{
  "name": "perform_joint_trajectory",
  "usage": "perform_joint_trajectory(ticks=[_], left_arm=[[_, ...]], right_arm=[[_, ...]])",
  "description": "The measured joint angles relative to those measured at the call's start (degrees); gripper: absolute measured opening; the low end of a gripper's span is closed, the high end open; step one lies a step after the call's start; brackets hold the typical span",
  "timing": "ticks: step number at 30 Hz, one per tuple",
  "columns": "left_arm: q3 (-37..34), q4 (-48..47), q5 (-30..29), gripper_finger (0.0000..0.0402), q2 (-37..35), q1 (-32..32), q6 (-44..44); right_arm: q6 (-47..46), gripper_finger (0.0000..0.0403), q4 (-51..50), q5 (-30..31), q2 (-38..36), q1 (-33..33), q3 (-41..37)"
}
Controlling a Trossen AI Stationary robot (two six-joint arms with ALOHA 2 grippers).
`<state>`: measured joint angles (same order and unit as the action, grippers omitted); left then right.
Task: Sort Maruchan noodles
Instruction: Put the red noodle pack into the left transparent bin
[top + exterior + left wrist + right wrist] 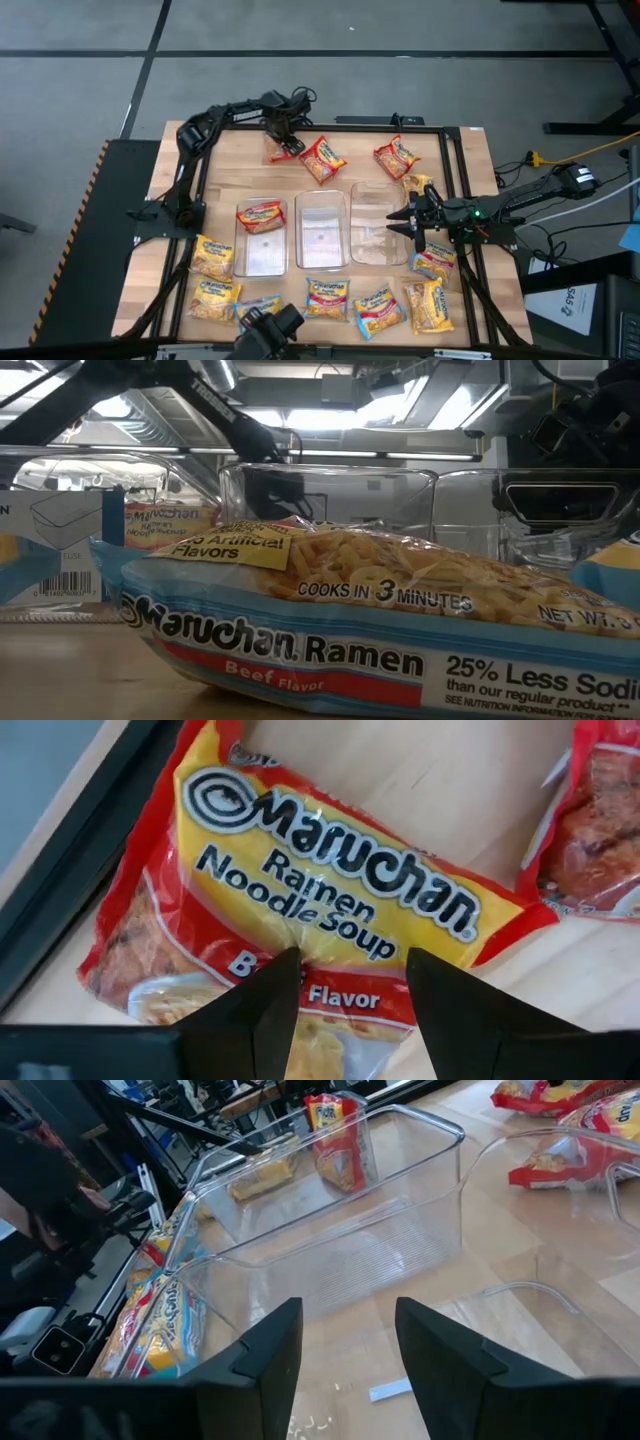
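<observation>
On the wooden table (225, 190), the left gripper (345, 990) hangs spread directly over a red beef packet (300, 910); the right gripper (345, 1350), also spread and empty, hovers above the right-hand clear bin (378, 225).

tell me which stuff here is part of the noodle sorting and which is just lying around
Part of the job:
- ramen packets, e.g. red beef packet under the open left gripper
- red packet already in the left bin
- middle bin
- right bin with the open right gripper over it

Just lying about:
- cables beside the table
</observation>
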<state>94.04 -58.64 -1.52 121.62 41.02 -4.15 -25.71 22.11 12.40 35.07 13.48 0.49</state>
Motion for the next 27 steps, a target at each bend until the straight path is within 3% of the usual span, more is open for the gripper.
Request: perform_joint_trajectory(ticks=[6, 15, 20, 27], left_arm=[[-0.13, -0.23, -1.22, 0.0156, 0.00, -0.90, 1.70], [0.13, -0.79, -1.56, 0.0012, 0.10, -0.90, 3.86], [5.43, -7.40, -4.08, 0.0001, 0.70, -1.47, 4.75], [18.18, -22.00, -7.68, 0.0001, 0.46, -3.29, 4.62]], right_arm=[[0.00, 0.0167, -0.07, -0.15, 0.02, 0.02, 0.00], [0.00, 0.0167, -0.98, -0.15, 0.01, 0.00, 0.00], [-0.04, 0.0167, -2.73, -0.13, 0.00, 0.01, 0.00], [-1.73, 0.0167, -3.01, -0.11, 0.00, 0.00, 0.00]])
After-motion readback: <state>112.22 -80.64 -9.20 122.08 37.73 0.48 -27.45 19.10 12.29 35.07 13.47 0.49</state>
